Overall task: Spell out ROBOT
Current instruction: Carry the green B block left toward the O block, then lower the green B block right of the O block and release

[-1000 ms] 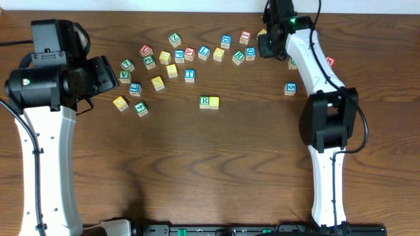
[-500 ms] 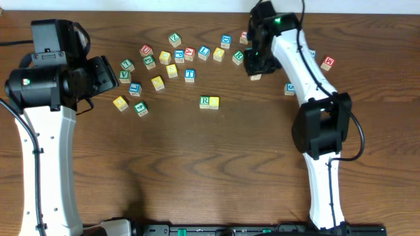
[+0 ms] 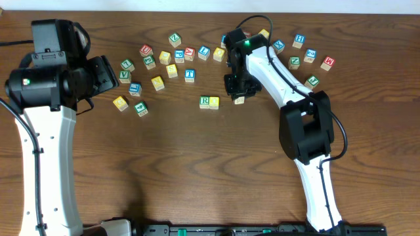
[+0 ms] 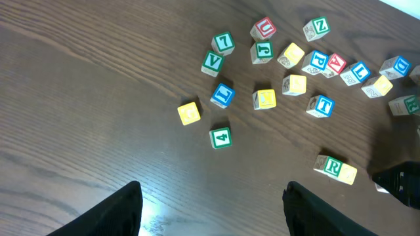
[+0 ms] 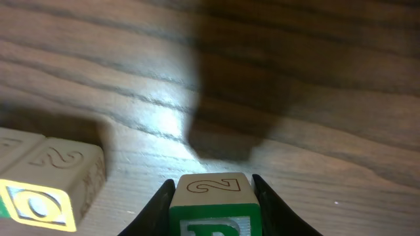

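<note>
Probably light, stiff and smooth, the small green-lettered wooden cube (image 5: pixel 211 191) sits clamped by flat opposite faces in the right gripper (image 5: pixel 211 208); left gripper (image 4: pixel 213 213) fingers apart

Even, fairly bright overhead light falls on the table (image 3: pixel 197 170), pale glare pools on its wood in the 2 wrist views, a dark soft-edged shadow lies beyond the green B cube (image 5: pixel 211 196), and the yellow cube (image 5: pixel 36 203) looks blurred, perhaps from closeness.
</note>
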Action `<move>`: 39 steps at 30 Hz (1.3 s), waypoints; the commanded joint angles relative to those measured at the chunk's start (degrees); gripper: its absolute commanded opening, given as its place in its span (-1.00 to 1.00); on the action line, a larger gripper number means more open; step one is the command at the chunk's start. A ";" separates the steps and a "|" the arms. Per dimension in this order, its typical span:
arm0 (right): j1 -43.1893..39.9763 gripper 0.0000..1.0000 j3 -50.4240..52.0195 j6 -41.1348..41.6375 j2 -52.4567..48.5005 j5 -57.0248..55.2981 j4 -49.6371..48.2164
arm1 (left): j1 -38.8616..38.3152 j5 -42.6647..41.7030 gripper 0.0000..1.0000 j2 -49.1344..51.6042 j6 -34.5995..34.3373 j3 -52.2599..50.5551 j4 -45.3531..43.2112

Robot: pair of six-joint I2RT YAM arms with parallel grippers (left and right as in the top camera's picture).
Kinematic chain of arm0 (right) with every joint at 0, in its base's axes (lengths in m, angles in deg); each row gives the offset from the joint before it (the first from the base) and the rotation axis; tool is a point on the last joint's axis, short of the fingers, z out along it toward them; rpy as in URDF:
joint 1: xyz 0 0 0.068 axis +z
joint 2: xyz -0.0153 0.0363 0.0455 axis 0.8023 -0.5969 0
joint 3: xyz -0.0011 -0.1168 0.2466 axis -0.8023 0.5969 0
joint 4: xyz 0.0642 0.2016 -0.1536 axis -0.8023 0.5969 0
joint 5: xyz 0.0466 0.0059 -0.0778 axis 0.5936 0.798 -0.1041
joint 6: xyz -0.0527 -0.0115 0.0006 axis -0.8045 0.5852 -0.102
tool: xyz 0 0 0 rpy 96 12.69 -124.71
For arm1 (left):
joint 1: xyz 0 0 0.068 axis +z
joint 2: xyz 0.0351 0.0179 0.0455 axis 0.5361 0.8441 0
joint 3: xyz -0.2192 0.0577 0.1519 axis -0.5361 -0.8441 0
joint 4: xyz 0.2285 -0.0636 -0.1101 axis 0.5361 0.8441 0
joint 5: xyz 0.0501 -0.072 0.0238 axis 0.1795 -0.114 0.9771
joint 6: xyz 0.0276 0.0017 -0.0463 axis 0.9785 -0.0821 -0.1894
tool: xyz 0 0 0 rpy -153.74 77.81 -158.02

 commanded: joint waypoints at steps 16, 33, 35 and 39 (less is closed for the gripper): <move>3.45 -0.39 0.20 4.42 0.46 0.35 0.83 | 0.20 0.11 0.36 0.13 0.50 0.02 -0.02; 3.67 -0.46 0.15 2.19 0.70 5.07 2.86 | 0.20 0.11 0.36 0.13 0.50 0.02 -0.02; 3.61 -0.46 0.13 1.99 1.14 5.05 3.02 | 0.20 0.11 0.36 0.13 0.50 0.02 -0.02; 3.23 -0.44 -0.20 1.53 2.51 5.05 3.61 | 0.20 0.11 0.36 0.13 0.52 0.02 -0.02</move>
